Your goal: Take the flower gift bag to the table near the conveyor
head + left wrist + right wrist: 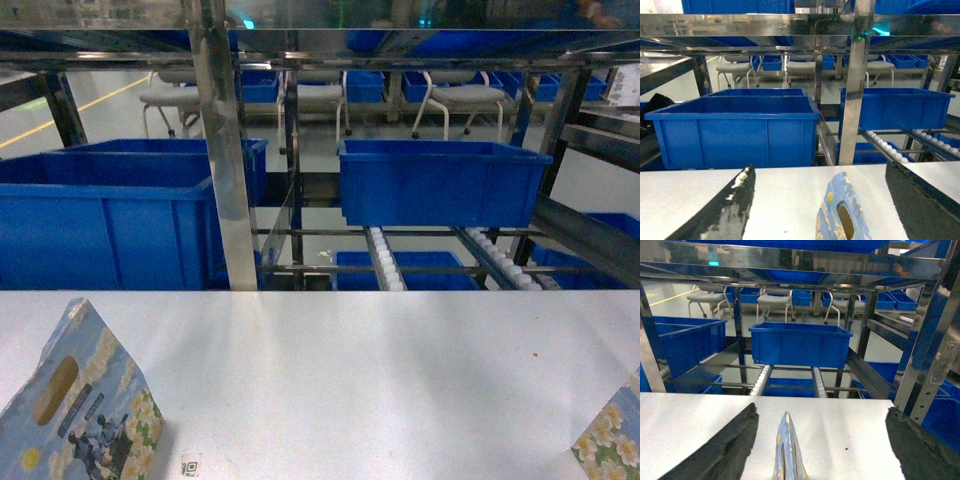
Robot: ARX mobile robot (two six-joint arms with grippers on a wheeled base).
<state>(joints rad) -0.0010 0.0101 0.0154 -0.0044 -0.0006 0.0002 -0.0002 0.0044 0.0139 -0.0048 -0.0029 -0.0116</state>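
I have both pincers spread wide, the left pincer (817,200) still short of the flower gift bag (85,410) at the bench (350,370) near-left corner, so reaching it comes next.

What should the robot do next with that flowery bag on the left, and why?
Probably lower the left gripper and close it on the flower gift bag. The bag stands upright on the table ahead of the open jaws, not yet held.
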